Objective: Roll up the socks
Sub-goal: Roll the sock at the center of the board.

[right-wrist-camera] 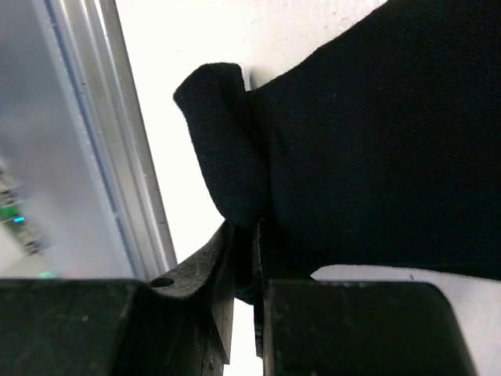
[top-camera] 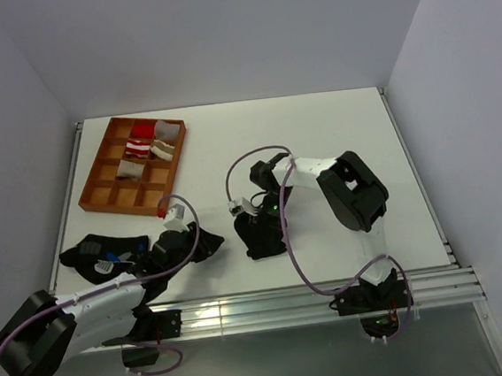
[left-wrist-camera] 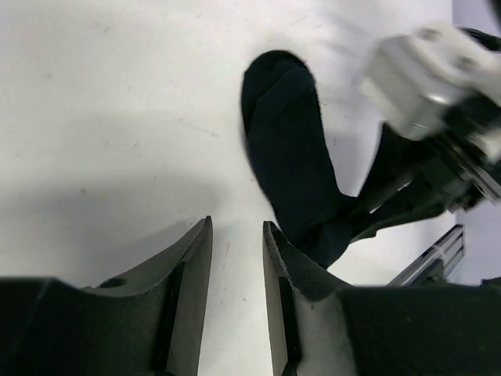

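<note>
Black sock [top-camera: 265, 236]: plain fine knit, lying flat, one edge curled into a soft roll; on the white counter [top-camera: 336, 144], right of the wooden tray [top-camera: 95, 163] and nearer the arm bases.
Right gripper [right-wrist-camera: 244, 249]: jaws closed on the sock beside its curled edge.
Left gripper [left-wrist-camera: 237, 224]: jaws narrowly parted, empty, over bare counter just short of the sock.
Tray: square-celled wooden grid; rolled socks [top-camera: 145, 145] in its far cells, red-striped, beige, grey.
Dark sock heap [top-camera: 106, 253]: crumpled, just nearside of the tray.

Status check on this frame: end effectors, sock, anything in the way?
Left end effector open, empty. Right end effector shut on black sock at its folded edge. Nothing blocking; sock pile sits off to the left.
</note>
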Controlling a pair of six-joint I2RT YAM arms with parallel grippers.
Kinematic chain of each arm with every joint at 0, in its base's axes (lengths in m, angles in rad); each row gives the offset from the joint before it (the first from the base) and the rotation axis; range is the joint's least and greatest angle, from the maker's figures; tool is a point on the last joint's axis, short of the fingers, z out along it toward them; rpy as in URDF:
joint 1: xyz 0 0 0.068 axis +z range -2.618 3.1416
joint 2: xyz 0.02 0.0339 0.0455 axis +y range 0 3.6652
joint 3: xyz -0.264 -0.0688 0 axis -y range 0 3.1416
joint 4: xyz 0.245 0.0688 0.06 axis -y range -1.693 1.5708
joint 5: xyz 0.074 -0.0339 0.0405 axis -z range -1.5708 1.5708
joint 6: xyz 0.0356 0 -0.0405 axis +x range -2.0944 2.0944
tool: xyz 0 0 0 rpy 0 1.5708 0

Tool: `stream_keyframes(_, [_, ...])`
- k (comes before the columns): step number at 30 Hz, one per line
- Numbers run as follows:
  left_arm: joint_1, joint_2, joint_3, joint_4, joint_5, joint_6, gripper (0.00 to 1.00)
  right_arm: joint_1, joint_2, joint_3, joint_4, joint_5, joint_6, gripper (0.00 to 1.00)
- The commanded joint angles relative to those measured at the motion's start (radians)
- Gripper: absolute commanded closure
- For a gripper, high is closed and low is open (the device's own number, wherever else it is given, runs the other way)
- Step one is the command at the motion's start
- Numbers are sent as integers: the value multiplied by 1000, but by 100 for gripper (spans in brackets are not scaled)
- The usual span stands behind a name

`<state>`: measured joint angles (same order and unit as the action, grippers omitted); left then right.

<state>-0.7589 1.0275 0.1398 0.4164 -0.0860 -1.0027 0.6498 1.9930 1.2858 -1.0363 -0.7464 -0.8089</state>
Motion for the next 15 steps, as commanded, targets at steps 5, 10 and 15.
stream_keyframes(5, [-107,-14,35,226,-29,246,62,-1,115,138,-151,-65,10,96])
stream_keyframes(10, [-200,119,81,335,-3,361,60,1,138,150,-172,-85,8,97])
stream_keyframes(15, [-230,247,109,475,58,401,57,-3,135,149,-183,-94,5,97])
